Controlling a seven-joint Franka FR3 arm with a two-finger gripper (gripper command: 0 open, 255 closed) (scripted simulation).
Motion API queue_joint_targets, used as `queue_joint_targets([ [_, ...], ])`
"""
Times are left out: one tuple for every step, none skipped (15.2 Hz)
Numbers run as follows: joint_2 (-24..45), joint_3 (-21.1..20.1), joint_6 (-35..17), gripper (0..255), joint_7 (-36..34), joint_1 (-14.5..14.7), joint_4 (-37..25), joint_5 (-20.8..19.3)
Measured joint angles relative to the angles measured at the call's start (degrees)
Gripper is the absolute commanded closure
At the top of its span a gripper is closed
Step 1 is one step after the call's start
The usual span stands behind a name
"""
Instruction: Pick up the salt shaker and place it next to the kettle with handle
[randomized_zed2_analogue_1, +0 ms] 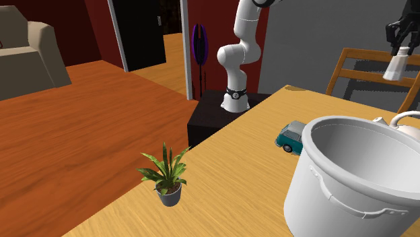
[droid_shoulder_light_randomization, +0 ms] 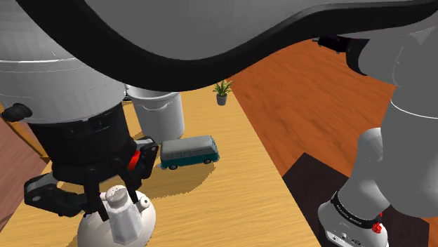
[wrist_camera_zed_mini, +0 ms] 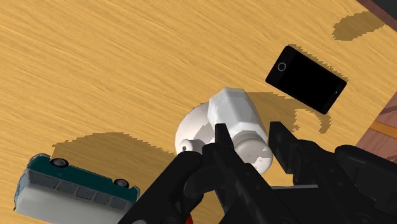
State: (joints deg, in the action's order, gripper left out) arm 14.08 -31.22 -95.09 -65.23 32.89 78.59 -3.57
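While clasped in gripper (wrist_camera_zed_mini: pixel 249 132) | salt shaker (wrist_camera_zed_mini: pixel 234 111) aloft | over kettle (wrist_camera_zed_mini: pixel 191 131)

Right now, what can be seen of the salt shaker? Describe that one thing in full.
The salt shaker is plain white, with a faceted body and a rounded cap dotted with small holes; no material shows. It is clasped between the two black fingers of the gripper, cap end toward the hand, roughly upright. It hangs in the air clear of the wooden table, above the white kettle, and nothing but the fingers touches it.
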Motion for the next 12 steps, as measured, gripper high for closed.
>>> queue_joint_targets([
  [0.00, -0.02, -0.88, 255, -0.13, 0.04, 0.89, -0.02],
  [-0.37, 0.02, -1.77, 255, 0.06, -0.20, 2.12, 0.20],
  [-0.36, 0.06, -2.51, 255, 0.13, -0.27, 2.83, 0.20],
  [-0.62, 0.09, -3.41, 255, 0.27, -0.45, 3.97, 0.35],
  [-0.89, 0.09, -4.25, 255, 0.28, -0.54, 5.05, 0.47],
  [-0.98, 0.10, -5.06, 255, 0.31, -0.60, 5.94, 0.52],
  [-1.24, 0.11, -5.88, 255, 0.39, -0.72, 7.00, 0.66],
  [-1.37, 0.17, -6.82, 255, 0.57, -0.88, 8.05, 0.75],
  [-1.22, 0.15, -7.56, 255, 0.42, -0.80, 8.66, 0.65],
  [-1.26, 0.18, -8.40, 255, 0.48, -0.87, 9.53, 0.67],
  [-1.35, 0.19, -9.20, 255, 0.50, -0.92, 10.42, 0.71],
  [-1.26, 0.21, -9.88, 255, 0.51, -0.93, 11.02, 0.66],
])
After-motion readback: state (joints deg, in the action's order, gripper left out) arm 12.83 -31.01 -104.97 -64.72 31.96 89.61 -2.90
